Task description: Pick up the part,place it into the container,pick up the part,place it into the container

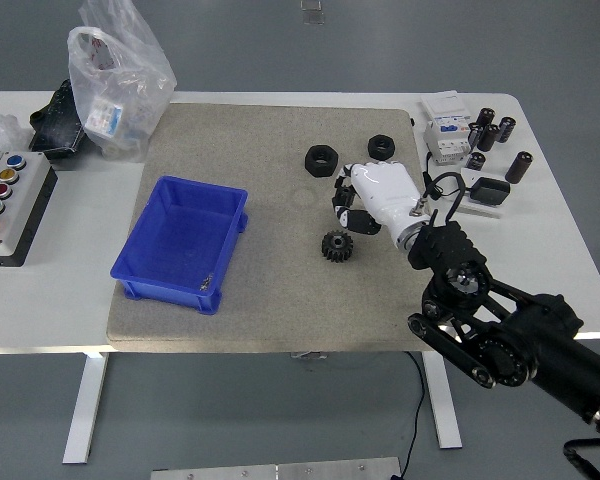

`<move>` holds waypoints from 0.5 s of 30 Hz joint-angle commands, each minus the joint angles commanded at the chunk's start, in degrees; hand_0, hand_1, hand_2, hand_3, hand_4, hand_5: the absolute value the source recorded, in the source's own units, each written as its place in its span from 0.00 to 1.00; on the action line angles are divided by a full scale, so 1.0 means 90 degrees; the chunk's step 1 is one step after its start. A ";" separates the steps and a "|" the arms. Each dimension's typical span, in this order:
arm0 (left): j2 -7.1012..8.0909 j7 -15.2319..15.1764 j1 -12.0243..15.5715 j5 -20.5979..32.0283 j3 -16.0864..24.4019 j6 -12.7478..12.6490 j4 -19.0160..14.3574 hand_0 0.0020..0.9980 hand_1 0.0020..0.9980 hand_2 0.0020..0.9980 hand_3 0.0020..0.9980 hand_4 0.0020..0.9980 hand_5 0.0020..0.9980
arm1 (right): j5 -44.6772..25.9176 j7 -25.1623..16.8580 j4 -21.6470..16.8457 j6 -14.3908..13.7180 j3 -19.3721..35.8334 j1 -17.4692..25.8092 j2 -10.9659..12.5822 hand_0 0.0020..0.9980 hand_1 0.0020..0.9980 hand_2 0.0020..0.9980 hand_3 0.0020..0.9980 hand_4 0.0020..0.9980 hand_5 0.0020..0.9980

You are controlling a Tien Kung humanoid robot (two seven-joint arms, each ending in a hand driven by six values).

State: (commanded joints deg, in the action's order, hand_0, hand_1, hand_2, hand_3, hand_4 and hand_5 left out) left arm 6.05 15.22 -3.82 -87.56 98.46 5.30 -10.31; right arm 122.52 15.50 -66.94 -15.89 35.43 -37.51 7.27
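A white table (570, 250) carries a beige mat (270, 290), a button box (10, 205) and a plastic bag (115, 85).

A small dark gear (337, 245) lies flat on the grey mat, well right of the blue container (183, 243). Two black hex nuts (320, 158) (381, 146) sit farther back, apart from each other. The open-topped container (a shallow rectangular bin) holds only a tiny scrap near its front wall.

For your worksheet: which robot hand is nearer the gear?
Right. The right hand hovers just above-right of the gear; the left hand is out of view.
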 joint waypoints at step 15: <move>0.0023 0.0068 -0.0028 0.0027 -0.0039 -0.0003 0.0000 0.66 0.55 0.56 0.70 0.62 0.22 | -0.1173 -0.0757 -0.0233 -0.0641 -0.1557 -0.0525 -0.0808 0.27 0.45 0.29 0.44 0.20 0.01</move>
State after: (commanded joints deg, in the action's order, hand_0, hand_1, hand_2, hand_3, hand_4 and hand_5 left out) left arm 6.25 15.84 -4.07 -87.32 98.10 5.27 -10.31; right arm 111.97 8.69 -69.03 -21.67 21.42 -42.23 0.00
